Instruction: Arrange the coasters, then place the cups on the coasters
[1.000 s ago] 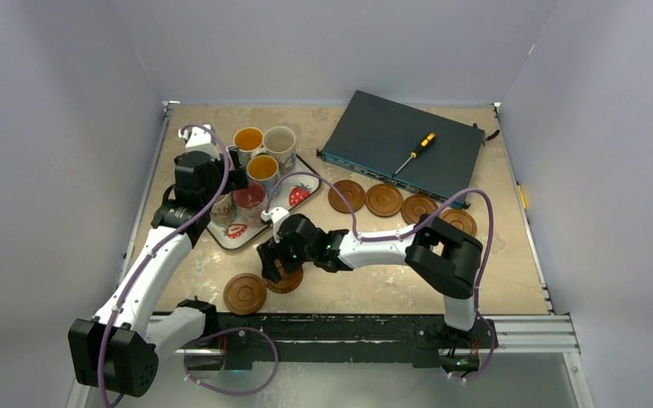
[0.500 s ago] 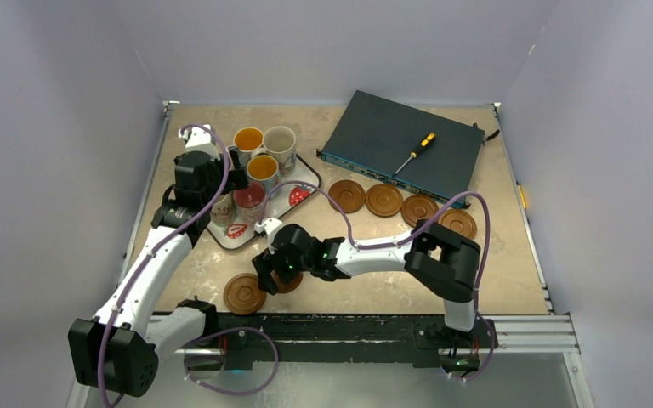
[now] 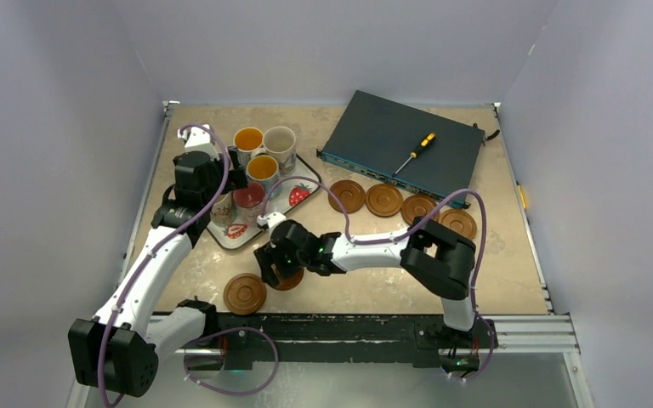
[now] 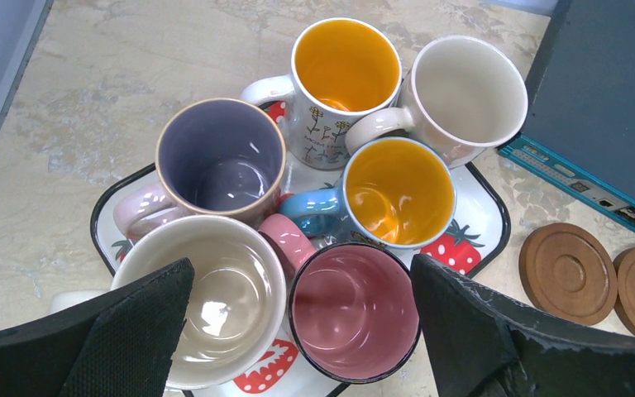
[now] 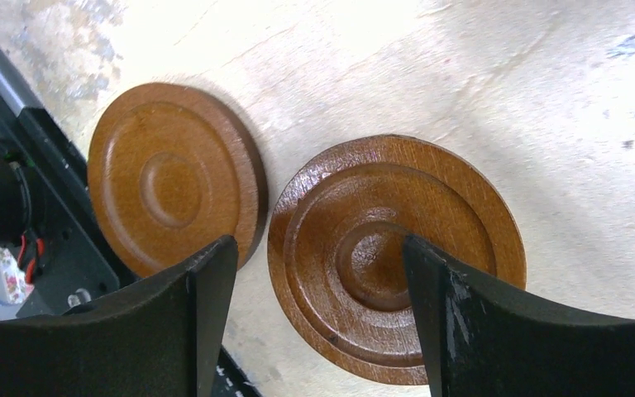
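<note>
Right gripper point(image 5: 316, 248): fingers apart, low over one coaster point(image 5: 339, 207) by the near edge of the table point(image 3: 510, 272), left of centre. One finger sits in the gap to a second coaster point(image 5: 169, 178) just beside it (the other finger overlaps the first disc). Nothing clamped. Four more coasters point(image 3: 383, 200) lie in a row right of centre. Left gripper point(image 4: 302, 277): fingers wide apart, above six cups point(image 4: 397, 190) bunched at the tray point(image 4: 484, 207), toward the far-left corner.

Six handled ceramic mugs point(image 4: 397, 190) cluster at the white strawberry-print tray point(image 4: 486, 207), left. Four round brown wooden coasters point(image 3: 384, 200) line up to its right, and two more point(image 3: 245, 294) lie nearer.
</note>
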`<state>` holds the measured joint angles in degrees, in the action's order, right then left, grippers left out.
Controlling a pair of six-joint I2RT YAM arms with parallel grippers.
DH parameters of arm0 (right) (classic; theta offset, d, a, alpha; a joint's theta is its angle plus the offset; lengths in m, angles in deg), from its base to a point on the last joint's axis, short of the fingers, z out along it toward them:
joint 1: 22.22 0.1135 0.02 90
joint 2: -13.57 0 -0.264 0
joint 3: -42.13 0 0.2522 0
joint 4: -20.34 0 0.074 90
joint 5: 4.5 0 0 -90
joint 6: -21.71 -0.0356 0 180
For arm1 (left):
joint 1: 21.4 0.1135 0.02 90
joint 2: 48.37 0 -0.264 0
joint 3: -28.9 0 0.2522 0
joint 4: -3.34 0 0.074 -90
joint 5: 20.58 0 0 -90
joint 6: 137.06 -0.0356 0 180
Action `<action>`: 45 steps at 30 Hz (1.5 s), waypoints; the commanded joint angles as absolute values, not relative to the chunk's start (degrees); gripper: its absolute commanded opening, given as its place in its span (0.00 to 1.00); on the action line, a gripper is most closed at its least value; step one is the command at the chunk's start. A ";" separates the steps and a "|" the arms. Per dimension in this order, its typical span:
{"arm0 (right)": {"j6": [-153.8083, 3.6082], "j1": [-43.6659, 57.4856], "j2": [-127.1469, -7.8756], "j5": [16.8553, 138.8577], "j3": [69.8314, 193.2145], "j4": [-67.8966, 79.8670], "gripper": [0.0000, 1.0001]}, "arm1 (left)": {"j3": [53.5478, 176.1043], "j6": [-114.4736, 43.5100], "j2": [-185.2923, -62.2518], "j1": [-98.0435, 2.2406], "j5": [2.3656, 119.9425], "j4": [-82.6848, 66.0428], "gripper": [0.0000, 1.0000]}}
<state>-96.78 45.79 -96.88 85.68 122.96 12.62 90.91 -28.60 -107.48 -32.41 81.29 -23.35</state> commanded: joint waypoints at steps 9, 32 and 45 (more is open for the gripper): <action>-97.09 35.53 -93.52 90.80 119.73 8.62 0.77 | 91.92 -28.43 -106.54 -32.59 81.98 -21.85 0.98; -94.09 26.95 -90.95 94.02 118.50 8.38 0.77 | 91.98 -28.60 -106.37 -32.56 81.97 -21.84 0.98; -93.40 26.03 -90.76 92.68 119.04 9.27 0.80 | 91.99 -28.60 -106.44 -32.59 81.98 -21.89 0.98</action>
<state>-94.77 26.69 -92.86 92.13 119.00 10.26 90.91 -28.60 -107.48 -32.41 81.62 -23.35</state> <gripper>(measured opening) 0.794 0.983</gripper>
